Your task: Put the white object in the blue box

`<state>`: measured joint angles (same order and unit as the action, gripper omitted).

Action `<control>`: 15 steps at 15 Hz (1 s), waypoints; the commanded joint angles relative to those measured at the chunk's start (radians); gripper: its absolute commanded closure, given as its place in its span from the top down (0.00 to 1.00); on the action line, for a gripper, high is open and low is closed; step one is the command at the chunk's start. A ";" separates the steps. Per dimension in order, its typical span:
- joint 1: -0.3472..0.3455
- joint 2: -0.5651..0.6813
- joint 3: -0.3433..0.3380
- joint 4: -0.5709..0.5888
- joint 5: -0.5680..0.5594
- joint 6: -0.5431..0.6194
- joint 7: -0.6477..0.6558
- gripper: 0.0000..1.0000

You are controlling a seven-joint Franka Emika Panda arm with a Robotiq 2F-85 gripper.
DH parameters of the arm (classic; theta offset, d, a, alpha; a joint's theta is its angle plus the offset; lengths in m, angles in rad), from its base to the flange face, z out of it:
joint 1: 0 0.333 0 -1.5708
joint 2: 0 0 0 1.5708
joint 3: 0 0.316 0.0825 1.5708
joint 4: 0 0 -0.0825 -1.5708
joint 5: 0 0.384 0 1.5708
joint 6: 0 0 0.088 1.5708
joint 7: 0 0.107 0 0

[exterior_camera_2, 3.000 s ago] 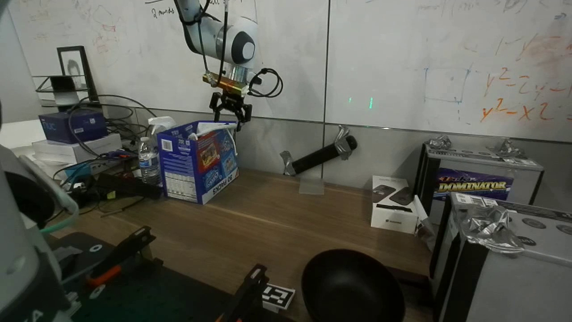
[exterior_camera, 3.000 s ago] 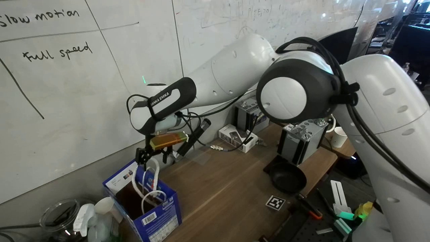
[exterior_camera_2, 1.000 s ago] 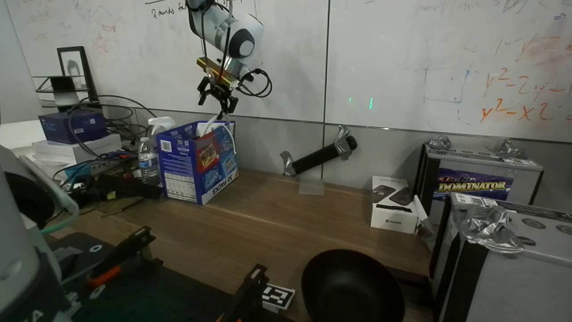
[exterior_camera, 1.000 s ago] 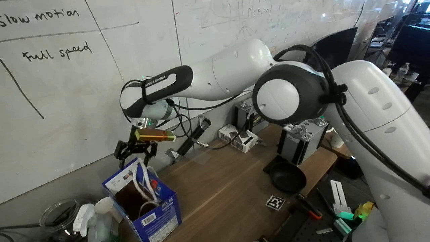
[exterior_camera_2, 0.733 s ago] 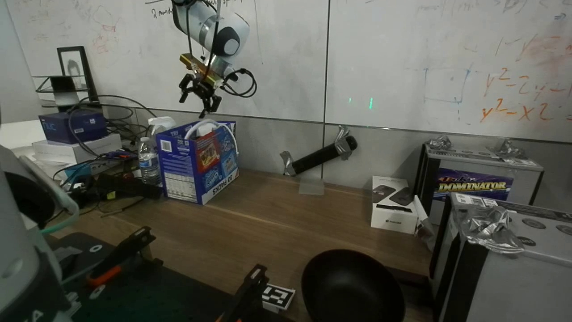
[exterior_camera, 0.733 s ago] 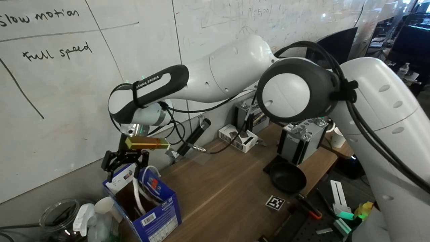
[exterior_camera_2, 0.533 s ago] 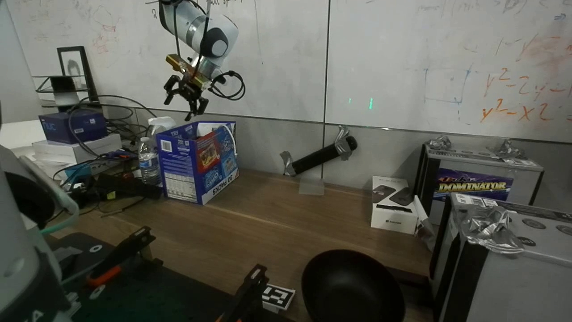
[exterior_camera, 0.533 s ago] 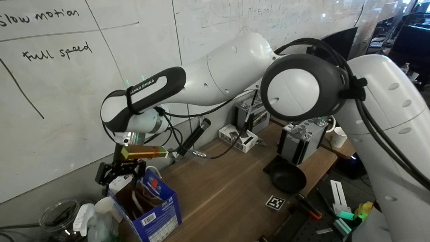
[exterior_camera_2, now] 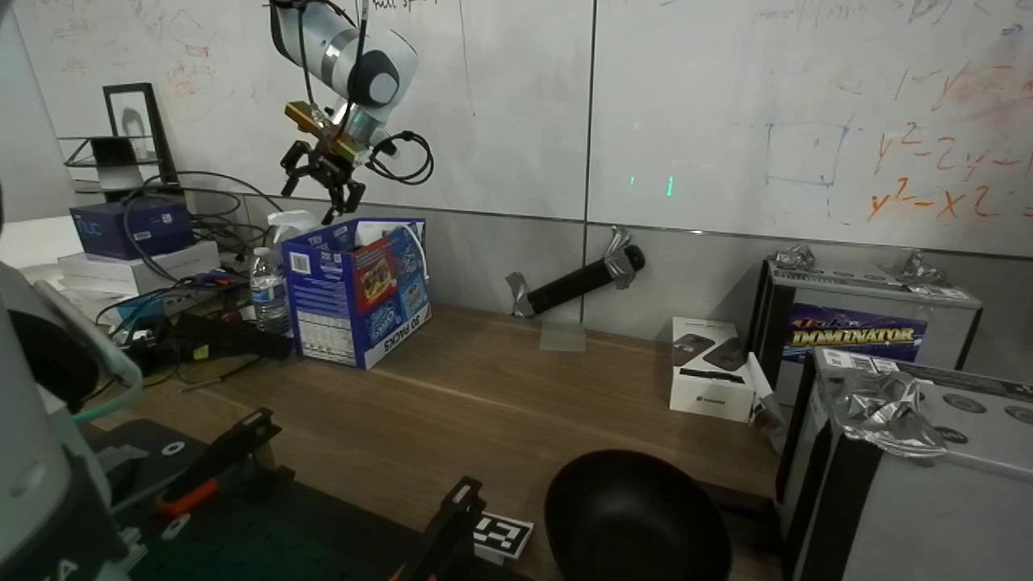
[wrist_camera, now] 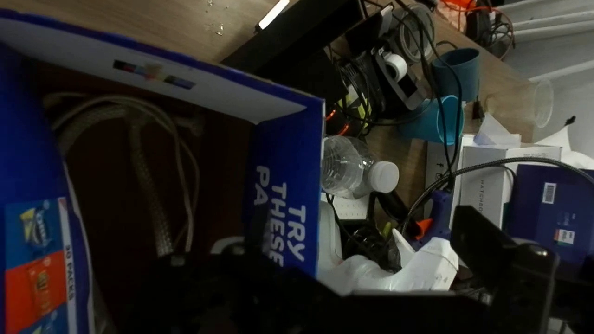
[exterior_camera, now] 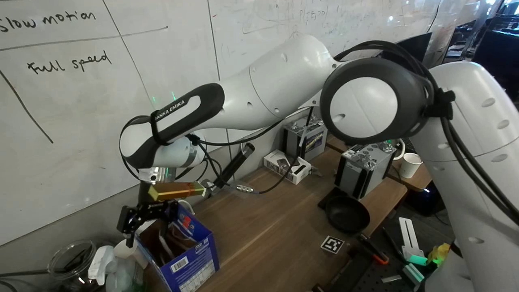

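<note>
- Black 2-fingered gripper [exterior_camera: 146,236], on a white jointed robot arm [exterior_camera: 279,89], hung above and partly to the side of a blue printed cardboard box [exterior_camera_2: 327,278] with a dark brown interior.
- Tool was released, its fingers spread wide apart.
- Wrist view: 1 finger stood over the box mouth, the other outside it, past the side panel lettered "TRY THESE".
- Thin, limp white cord [wrist_camera: 147,185] lay mostly in loose loops inside the box; 1 loop [exterior_camera_2: 422,252] hung over the rim in an exterior view.
- Cord strands ran up to the inner finger in the wrist view; whether they touched, I could not tell.
- Clear plastic water bottle [wrist_camera: 352,169] with a white cap and white-headed plastic spray bottle [wrist_camera: 417,273] stood just beside the box.
- Box stood upright on a brown wooden table [exterior_camera_2: 500,403]; round black pan [exterior_camera_2: 637,516] sat well apart from it.
- Black cylinder [exterior_camera_2: 573,284], held by silver tape, slanted across the grey wall [exterior_camera_2: 468,274] below the whiteboard [exterior_camera_2: 726,105].
</note>
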<state>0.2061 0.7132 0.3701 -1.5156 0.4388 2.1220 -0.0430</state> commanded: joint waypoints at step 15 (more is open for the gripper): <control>0.118 0.030 -0.337 0.079 -0.204 0.404 0.574 1.00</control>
<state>0.2778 0.7114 0.1139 -1.4865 0.2940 2.4968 0.3795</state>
